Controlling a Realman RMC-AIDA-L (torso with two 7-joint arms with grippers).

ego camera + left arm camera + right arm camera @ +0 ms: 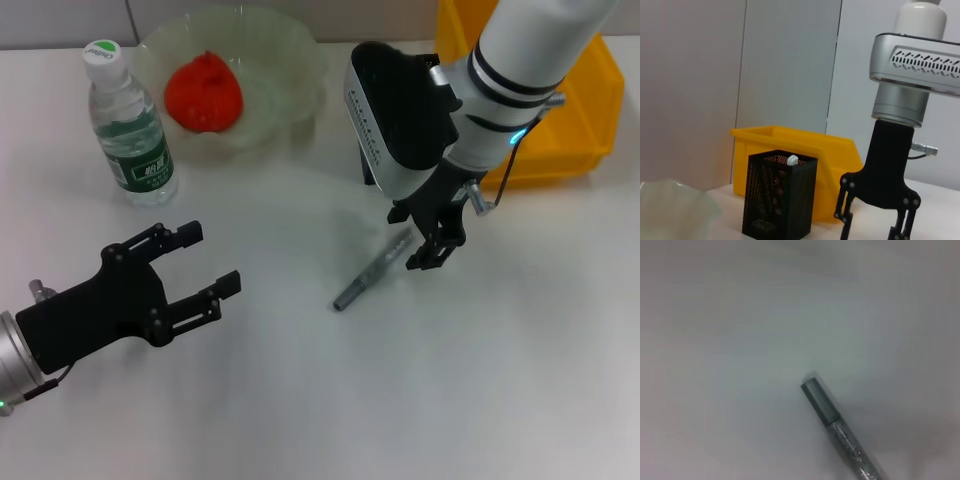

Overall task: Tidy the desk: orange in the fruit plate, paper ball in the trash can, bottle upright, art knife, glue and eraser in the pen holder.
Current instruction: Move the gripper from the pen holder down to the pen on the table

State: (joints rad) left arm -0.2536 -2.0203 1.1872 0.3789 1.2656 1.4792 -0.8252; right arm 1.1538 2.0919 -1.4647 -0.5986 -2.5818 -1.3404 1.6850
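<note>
The art knife [372, 274] is seen lying flat on the white surface [450, 390], slanted, its upper end directly under the right gripper [430, 245], its capped end pointing toward the robot. In the right wrist view the art knife [840, 432] is shown as a slim grey stick with a darker end cap. It is judged light, rigid and smooth, likely to roll or slip; a pinch across the mid-barrel would be safest, away from any blade end.

The right gripper is held spread just above the knife's far end, nothing pinched yet. The left gripper [200, 262] is held raised at the near left, spread and empty.

The pen holder [779, 199], black mesh with something white already inside, stands behind the right arm beside the yellow bin [570, 110]. The bottle [130, 125] is already upright; a red-orange fruit [203, 92] sits in the fruit plate [290, 50]. Open surface is left all around the knife; the holder's narrow rim is the tight spot.
</note>
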